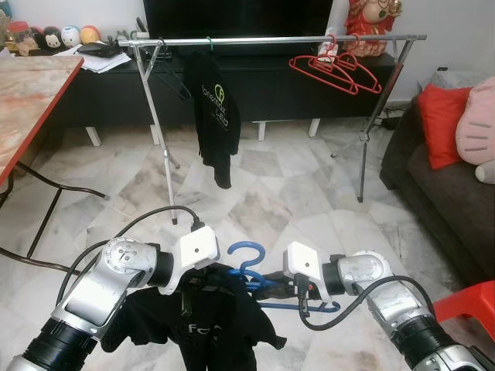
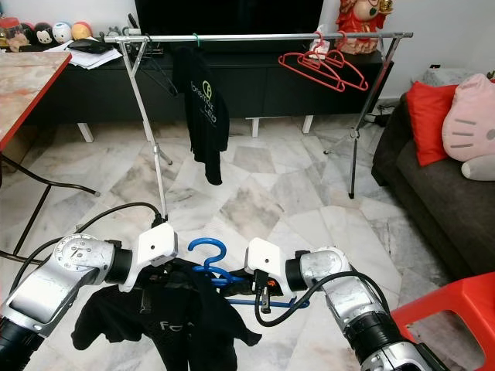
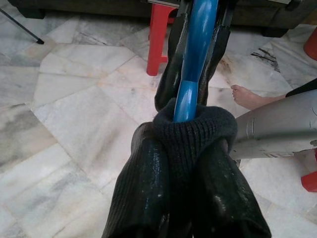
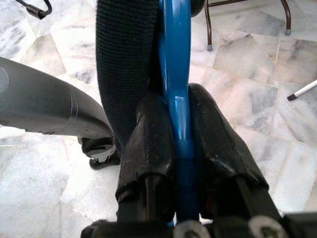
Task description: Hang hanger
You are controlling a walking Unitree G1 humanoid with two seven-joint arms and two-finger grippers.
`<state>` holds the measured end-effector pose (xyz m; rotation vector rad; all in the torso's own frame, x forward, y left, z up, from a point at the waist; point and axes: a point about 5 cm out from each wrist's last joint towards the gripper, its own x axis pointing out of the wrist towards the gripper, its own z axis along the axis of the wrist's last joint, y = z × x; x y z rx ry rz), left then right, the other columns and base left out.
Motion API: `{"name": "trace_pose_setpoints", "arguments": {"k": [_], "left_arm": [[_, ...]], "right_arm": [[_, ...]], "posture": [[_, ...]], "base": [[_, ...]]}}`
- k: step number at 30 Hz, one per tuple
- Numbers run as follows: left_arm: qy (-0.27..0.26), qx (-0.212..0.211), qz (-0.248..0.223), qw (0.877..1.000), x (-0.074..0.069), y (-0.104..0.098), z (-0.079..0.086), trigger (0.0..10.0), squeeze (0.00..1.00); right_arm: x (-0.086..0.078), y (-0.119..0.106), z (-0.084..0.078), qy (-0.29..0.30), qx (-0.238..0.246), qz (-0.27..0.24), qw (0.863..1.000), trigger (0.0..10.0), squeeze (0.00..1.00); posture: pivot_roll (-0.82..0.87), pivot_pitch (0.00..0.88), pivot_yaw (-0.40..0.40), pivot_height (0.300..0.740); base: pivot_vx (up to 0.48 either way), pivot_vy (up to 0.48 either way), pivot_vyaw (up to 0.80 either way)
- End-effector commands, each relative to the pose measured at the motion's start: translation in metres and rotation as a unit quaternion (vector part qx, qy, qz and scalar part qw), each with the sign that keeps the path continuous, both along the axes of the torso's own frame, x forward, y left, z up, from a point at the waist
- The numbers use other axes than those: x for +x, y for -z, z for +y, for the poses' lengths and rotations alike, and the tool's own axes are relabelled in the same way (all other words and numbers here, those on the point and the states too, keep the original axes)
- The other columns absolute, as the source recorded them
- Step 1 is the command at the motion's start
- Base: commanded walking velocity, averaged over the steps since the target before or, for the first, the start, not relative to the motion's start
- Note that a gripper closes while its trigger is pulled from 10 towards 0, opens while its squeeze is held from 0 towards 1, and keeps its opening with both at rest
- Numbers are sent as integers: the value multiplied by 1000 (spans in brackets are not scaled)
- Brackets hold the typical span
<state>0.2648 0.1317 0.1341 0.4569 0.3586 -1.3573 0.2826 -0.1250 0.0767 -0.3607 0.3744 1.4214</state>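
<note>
Blue plastic hanger (image 1: 249, 272) held low in front of the torso, hook up, between both grippers. Black knit garment (image 1: 203, 325) draped on it, hanging down below the left side, pale lettering visible on the fabric.

Left gripper (image 3: 187, 163) clamped on the hanger's left arm through the garment's ribbed collar; fingers (image 3: 141, 198) pressed in on both sides of the blue bar, cloth bunched between. Right gripper (image 4: 179, 144) closed directly on the bare blue bar of the hanger's right arm; black pads (image 4: 148, 148) tight against it, a fold of dark ribbed fabric just beside.

Ahead, well apart from the hanger: silver metal clothes rail (image 1: 263, 39) on angled legs, standing on the white marble tile floor (image 1: 263, 185). On the rail: black shirt with green-and-white logo (image 1: 215, 116) left of centre, empty black wire hanger (image 1: 172, 77) just left of that, cluster of red plastic hangers (image 1: 336, 69) toward the right end.

Behind the rail: long low black TV cabinet (image 1: 255, 85) with a dark screen above. Left edge: red-topped table (image 1: 31, 100). Right: dark sofa (image 1: 441, 193) with a red cushion (image 1: 442, 124) and a pink plush (image 1: 476, 127). Red plastic stool (image 1: 468, 305) at lower right, near the right arm. Person's bare foot (image 3: 247, 96) on the tiles in left wrist view.
</note>
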Motion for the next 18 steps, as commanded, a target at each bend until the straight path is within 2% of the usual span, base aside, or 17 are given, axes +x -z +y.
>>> {"name": "trace_pose_setpoints", "arguments": {"k": [1,12,13,14,15,16,18], "left_arm": [[22,-14,-18,999,-1,-11,-9,10000,0],[29,-9,-16,999,-2,-10,-9,10000,0],[29,-9,-17,999,-2,-11,-9,10000,71],[28,-9,-18,999,-1,-11,-9,10000,796],[28,-9,-18,999,-1,-11,-9,10000,796],[28,-9,-19,999,-1,-11,-8,10000,1000],[26,-9,-20,999,0,-11,-8,10000,1000]], "right_arm": [[5,-3,0,19,6,-13,1000,0,0],[6,-1,1,27,4,-14,1000,0,0],[7,-1,1,30,5,-14,999,0,0],[7,-1,1,33,6,-15,999,0,0],[7,-1,1,34,5,-16,999,0,0],[8,-1,1,37,6,-17,999,0,0],[9,-1,0,42,7,-19,999,0,0]], "posture": [[-41,19,-80,740],[-38,19,-74,740],[-38,18,-73,740],[-38,18,-72,740],[-38,18,-72,740],[-37,18,-71,740],[-37,19,-69,740]], "base": [[0,0,0],[0,0,0],[0,0,0],[0,0,0],[0,0,0],[0,0,0],[0,0,0]]}}
